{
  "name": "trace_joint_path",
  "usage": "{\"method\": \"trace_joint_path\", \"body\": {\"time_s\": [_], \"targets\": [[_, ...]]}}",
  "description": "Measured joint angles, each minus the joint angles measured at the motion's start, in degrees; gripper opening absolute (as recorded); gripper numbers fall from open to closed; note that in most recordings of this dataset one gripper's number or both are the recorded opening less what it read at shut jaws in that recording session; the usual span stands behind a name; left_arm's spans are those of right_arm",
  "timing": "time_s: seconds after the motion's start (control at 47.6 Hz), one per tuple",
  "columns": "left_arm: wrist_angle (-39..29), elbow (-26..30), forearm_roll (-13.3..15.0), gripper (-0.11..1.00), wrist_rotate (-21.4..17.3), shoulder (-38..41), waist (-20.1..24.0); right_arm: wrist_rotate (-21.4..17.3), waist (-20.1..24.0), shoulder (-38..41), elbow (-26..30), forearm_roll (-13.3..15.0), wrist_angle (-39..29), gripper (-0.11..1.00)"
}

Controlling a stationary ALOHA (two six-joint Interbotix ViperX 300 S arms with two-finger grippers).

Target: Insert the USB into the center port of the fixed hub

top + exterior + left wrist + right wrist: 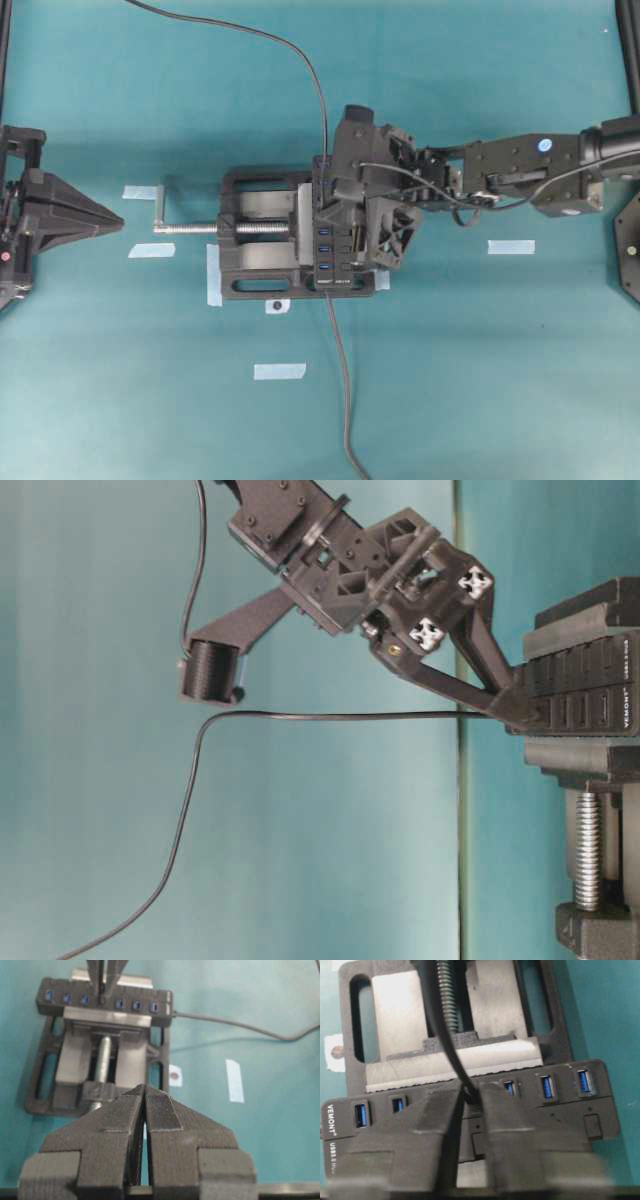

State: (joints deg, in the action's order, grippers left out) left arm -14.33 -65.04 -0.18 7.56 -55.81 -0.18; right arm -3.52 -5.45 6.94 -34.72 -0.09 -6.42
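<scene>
Right tool [469, 1097] sits at the fixed hub [600, 1105], jaws parted narrowly around the USB [470, 1093], which appears seated at the center port. Left tool [145, 1110] is closed and empty, parked far left of the vise [250, 285]. Judgement: widen fully, then withdraw straight back without snagging the cable [330, 716].

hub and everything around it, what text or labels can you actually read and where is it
"VEMONT": white brand lettering on the end of the long black bar-shaped hub, readable in the right wrist and table-level views.
"USB3.0 Hu": white print below the brand on that hub end, cut off by the frame edge.
Overhead view: the hub's white lettering is too small to read.
Black vise and pale tape strips: no text visible.
</scene>
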Motion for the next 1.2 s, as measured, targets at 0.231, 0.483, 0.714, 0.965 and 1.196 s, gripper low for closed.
{"method": "trace_joint_path", "body": {"time_s": [0.231,0.483,0.714,0.965,1.196], "targets": [[0.00,0.00,0.00,0.02,0.00,-0.26,0.00,-0.09,-0.18,-0.09,0.18,0.00,-0.26,0.65],[0.00,-0.09,0.00,0.02,0.00,-0.62,0.00,-0.09,-0.26,-0.62,0.09,0.00,-0.35,0.70],[0.09,0.00,0.00,0.02,0.00,-0.62,0.00,-0.09,-0.79,-2.11,0.09,0.09,-0.70,0.71],[0.00,0.00,0.00,0.02,0.09,-0.70,0.00,-0.09,-0.79,-2.99,0.09,0.09,-0.97,0.71],[0.00,-0.09,0.00,0.02,0.18,-0.70,0.00,-0.09,-0.62,-3.87,0.09,0.09,-1.32,0.71]]}}
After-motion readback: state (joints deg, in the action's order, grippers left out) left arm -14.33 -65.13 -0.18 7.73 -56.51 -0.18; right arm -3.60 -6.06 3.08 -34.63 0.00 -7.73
